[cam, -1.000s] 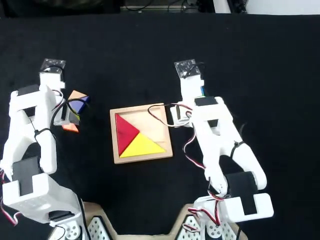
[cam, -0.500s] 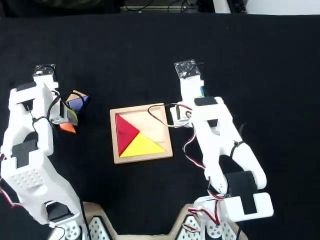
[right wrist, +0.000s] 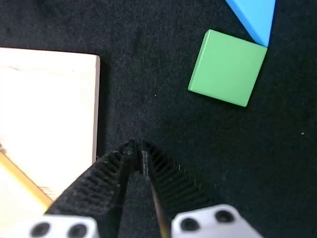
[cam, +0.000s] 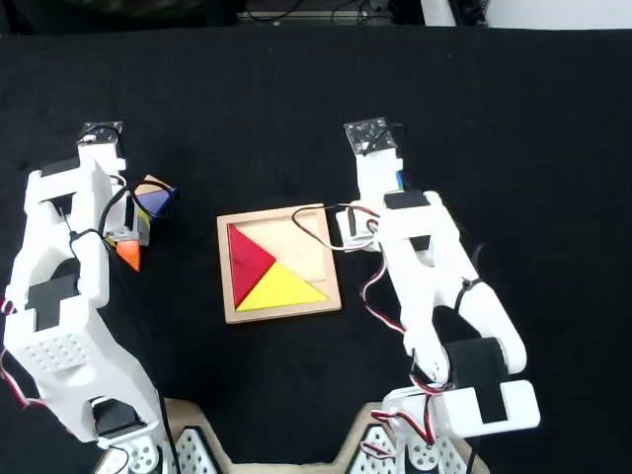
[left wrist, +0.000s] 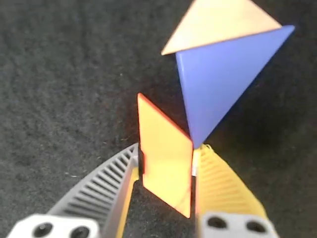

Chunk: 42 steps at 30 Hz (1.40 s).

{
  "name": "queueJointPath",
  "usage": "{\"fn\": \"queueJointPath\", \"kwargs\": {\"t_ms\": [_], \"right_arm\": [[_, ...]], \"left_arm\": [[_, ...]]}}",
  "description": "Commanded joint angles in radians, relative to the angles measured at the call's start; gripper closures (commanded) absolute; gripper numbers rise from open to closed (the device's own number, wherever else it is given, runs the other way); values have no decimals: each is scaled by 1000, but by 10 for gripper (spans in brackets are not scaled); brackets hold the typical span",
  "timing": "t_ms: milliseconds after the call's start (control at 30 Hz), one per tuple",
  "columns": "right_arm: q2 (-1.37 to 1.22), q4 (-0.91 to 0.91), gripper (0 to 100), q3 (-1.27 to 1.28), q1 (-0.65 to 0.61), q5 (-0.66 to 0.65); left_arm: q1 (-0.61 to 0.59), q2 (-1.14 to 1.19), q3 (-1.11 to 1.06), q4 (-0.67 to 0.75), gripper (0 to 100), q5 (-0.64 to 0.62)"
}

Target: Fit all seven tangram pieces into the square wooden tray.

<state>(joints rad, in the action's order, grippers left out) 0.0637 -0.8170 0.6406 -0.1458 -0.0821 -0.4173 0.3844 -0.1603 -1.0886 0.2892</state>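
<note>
The square wooden tray [cam: 321, 252] holds a red triangle [cam: 247, 259] and a yellow triangle [cam: 279, 288]. My left gripper [left wrist: 166, 148] is closing on an orange parallelogram [left wrist: 165, 163], lying on the cloth; in the high view that piece [cam: 128, 255] is left of the tray. A blue triangle [left wrist: 223, 74] and a tan triangle [left wrist: 218, 22] lie touching just beyond it. My right gripper [right wrist: 137, 148] is shut and empty beside the tray's right edge [right wrist: 94, 114]. A green square [right wrist: 227, 67] and a light blue triangle [right wrist: 252, 17] lie past it.
Black cloth covers the table [cam: 513, 148]. The right arm's body [cam: 434, 276] and cables [cam: 316, 232] reach over the tray's right side. The arm bases stand at the front edge.
The left arm has shifted its pose and the orange parallelogram has moved slightly left, away from the blue triangle. The right arm has stayed still.
</note>
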Motion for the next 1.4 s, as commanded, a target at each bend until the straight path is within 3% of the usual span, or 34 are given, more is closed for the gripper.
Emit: {"fn": "queueJointPath", "kwargs": {"t_ms": [0, 267, 467, 533, 667, 800, 967, 1167, 1367], "right_arm": [[7, 17, 987, 1, 11, 0], [7, 17, 987, 1, 11, 0], [7, 17, 987, -1, 14, 0], [13, 17, 987, -4, 25, -2], [24, 17, 987, -19, 130, 8], [25, 25, 987, -28, 229, 72], [22, 80, 987, -27, 304, 114], [18, 127, 987, -24, 348, 114], [18, 152, 987, -22, 356, 114]], "left_arm": [[-4, -6, 31, -9, 859, 11], [10, -183, 61, -166, 920, 14], [114, -451, 61, -354, 920, 20], [196, -540, 61, -396, 920, -51], [366, -605, 50, -420, 920, -341], [538, -543, 59, -377, 920, -566], [725, -448, 51, -222, 920, -608], [834, -288, 51, -72, 920, -872], [926, -196, 61, -63, 923, -916]]}}
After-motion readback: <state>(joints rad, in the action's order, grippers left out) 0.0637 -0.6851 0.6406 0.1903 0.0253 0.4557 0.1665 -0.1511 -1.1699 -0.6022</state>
